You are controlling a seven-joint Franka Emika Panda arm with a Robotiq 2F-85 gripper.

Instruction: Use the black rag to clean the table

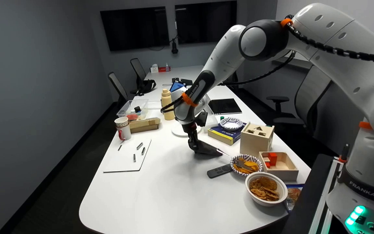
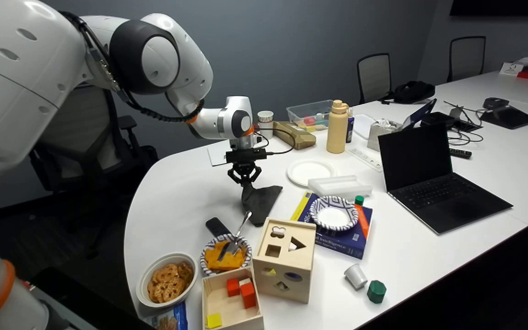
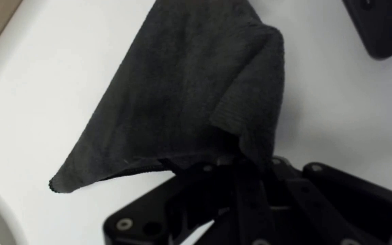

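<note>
Gripper (image 2: 245,182): Pointed down above the white table (image 2: 177,201), its fingers pinching a bunched end of the black rag (image 2: 260,201).
Rag: Fanned out on the table from the fingertips, its far edge near the shape box (image 2: 271,285); in the wrist view, a fold shows along one side.
Remote (image 1: 218,171): Lying beside a patterned bowl (image 2: 204,259) of orange snacks (image 2: 227,265), a utensil (image 2: 243,223) slanting up toward the rag; whether utensil and rag touch cannot be told.
Blocks (image 2: 248,294): Red and yellow in the wooden tray (image 1: 284,176), just beside that bowl and near the white bowl (image 1: 266,203) of brown snacks (image 2: 170,282).
Book (image 2: 342,245): Flat beside the shape box, bearing a second patterned bowl (image 2: 316,213).
Bottle (image 2: 337,130): Upright, past the white plate (image 2: 310,172).
Laptop (image 2: 442,201): Open, well apart from the rag.
</note>
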